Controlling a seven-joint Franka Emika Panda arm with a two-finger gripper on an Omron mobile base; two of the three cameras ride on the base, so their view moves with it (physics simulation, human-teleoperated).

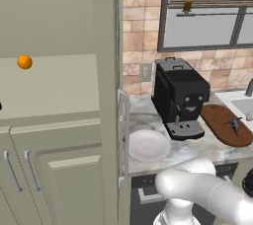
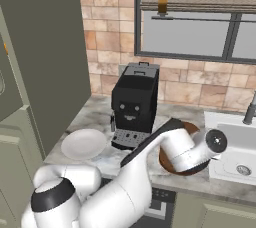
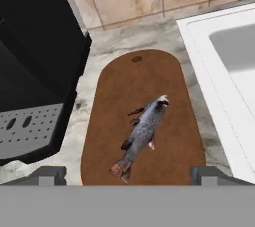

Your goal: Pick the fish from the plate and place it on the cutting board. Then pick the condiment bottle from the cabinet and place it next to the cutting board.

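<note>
The grey fish (image 3: 144, 129) lies along the dark brown cutting board (image 3: 124, 86), head toward the wall. My gripper (image 3: 128, 176) hovers well above the board, open, with one fingertip on each side of the board and nothing between them. From the left base the fish (image 1: 233, 125) rests on the cutting board (image 1: 222, 120), to the right of the coffee machine. The white plate (image 1: 148, 145) sits bare on the counter. The sage-green cabinet (image 1: 59, 21) has its door (image 1: 111, 95) swung open. A dark sliver (image 1: 0, 106) at the shelf's left edge may be the condiment bottle; I cannot tell.
A black coffee machine (image 1: 180, 95) stands between the plate and the board. The white sink (image 3: 224, 71) borders the board on its other side. A small orange ball (image 1: 24, 62) sits on the cabinet shelf. My own arm (image 2: 165, 152) covers much of the board from the right base.
</note>
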